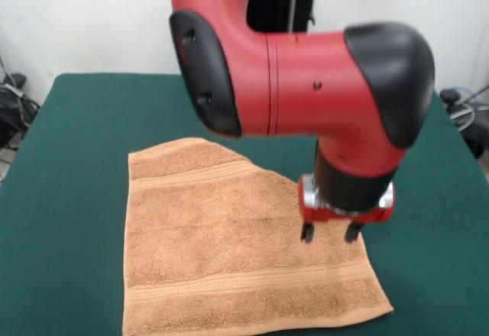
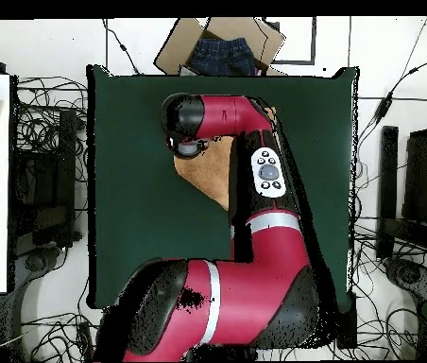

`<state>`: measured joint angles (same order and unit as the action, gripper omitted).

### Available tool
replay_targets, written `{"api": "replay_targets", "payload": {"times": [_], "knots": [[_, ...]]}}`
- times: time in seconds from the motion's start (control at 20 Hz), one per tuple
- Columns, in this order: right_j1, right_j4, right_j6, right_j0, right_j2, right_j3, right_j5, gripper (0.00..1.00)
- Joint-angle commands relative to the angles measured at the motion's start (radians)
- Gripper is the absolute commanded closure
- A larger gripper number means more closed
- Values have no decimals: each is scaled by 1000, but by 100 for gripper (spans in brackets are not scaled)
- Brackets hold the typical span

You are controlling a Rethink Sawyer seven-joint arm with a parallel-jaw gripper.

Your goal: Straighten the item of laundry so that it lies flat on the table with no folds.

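The orange-tan terry towel [image 1: 229, 252] lies spread on the dark green felt worktop [image 1: 69, 198], towards the front edge. Its pile is nubby, with a woven band stripe near the front edge and another near the back. The back right corner looks cut off at a slant, perhaps folded. The claw [image 1: 330, 233] hangs over the towel's right side, its two dark fingers [image 1: 307, 232] spread apart, holding nothing.

The arm [image 1: 306, 84] is built of glossy red rounded housings capped with black end covers, a silver band and a white button panel [image 2: 268, 172] are carried, and a red-bracketed pincer [image 1: 330, 233] with two short black fingers [image 1: 307, 232] is fitted.
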<state>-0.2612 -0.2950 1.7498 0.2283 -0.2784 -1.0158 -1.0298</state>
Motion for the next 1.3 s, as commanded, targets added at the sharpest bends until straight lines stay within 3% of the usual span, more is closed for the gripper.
{"api": "replay_targets", "payload": {"times": [0.05,0.75,1.1,1.3], "knots": [[-152,20,51,51,-14,-373,162,0],[-142,-82,49,176,-68,-624,651,0],[-154,-118,30,224,-86,-723,789,0],[-184,-118,12,248,-103,-761,768,0]]}}
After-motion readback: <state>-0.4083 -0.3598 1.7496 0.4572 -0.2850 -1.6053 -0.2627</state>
